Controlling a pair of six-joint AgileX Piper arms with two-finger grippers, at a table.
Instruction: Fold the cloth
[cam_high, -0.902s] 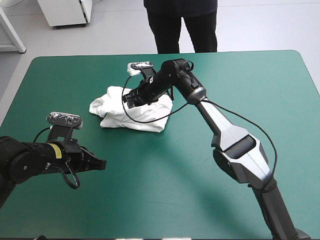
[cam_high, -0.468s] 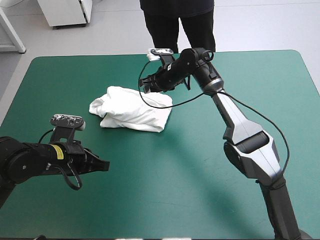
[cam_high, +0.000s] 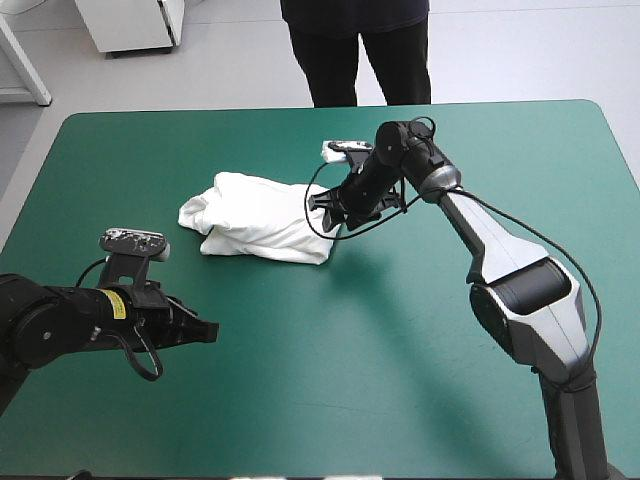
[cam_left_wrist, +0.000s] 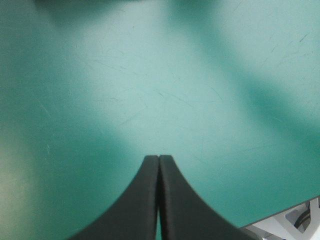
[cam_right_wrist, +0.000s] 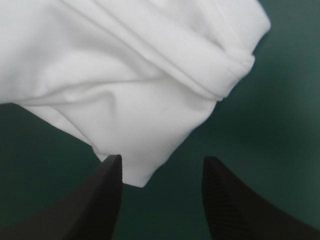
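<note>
High view: the T-shirt, a white folded bundle, lies on the teal-green worktop, left of centre toward the far edge. The right gripper — fingers spread apart — is at the bundle's right edge, with a cloth corner still below them. The left gripper — fingers pressed together, holding nothing — hovers toward the near-left corner, well apart from the bundle.

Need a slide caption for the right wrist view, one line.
Cloth folding: right gripper, jaws open, with a corner of the bundled white T-shirt showing between them, on the teal-green table.
</note>
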